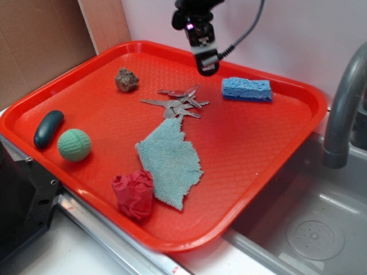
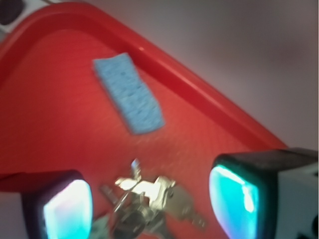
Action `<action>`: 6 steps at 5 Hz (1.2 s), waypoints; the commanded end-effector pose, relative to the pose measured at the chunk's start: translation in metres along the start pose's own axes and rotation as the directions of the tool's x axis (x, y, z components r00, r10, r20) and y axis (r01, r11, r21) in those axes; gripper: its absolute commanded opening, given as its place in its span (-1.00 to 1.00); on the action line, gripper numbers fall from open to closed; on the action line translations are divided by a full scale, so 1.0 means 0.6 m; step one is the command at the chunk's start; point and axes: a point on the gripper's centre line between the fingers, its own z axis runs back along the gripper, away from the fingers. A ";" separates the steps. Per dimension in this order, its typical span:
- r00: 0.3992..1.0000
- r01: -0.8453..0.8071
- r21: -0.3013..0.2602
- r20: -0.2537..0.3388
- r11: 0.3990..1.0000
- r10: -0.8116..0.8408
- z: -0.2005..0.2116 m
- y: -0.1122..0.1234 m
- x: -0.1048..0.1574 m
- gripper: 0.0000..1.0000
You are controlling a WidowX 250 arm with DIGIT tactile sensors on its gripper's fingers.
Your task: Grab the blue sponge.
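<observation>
The blue sponge (image 1: 247, 89) lies flat near the far right rim of the red tray (image 1: 74, 86). In the wrist view the sponge (image 2: 129, 94) lies ahead of the fingers, at the upper middle. My gripper (image 1: 206, 62) hangs in the air above the tray's far side, left of the sponge and above the key bunch (image 1: 178, 103). It is open and empty. In the wrist view the gripper (image 2: 152, 204) shows two wide-apart fingers with teal pads (image 2: 67, 209), and the keys (image 2: 144, 196) lie on the tray below the gap.
On the tray lie a pale teal knitted cloth (image 1: 170, 159), a crumpled red cloth (image 1: 133, 193), a green knitted ball (image 1: 74, 144), a dark oval object (image 1: 48, 128) and a brown rock (image 1: 126, 79). A sink with a grey faucet (image 1: 343, 103) stands at the right.
</observation>
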 end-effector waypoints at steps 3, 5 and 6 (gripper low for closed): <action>0.977 0.186 -0.040 0.111 0.982 -0.181 -0.056 -0.035 0.088 1.00; 0.992 0.116 -0.076 0.053 0.990 -0.112 -0.090 -0.038 0.061 -1.00; 1.000 0.025 -0.063 -0.007 0.998 -0.025 -0.075 -0.049 0.037 -1.00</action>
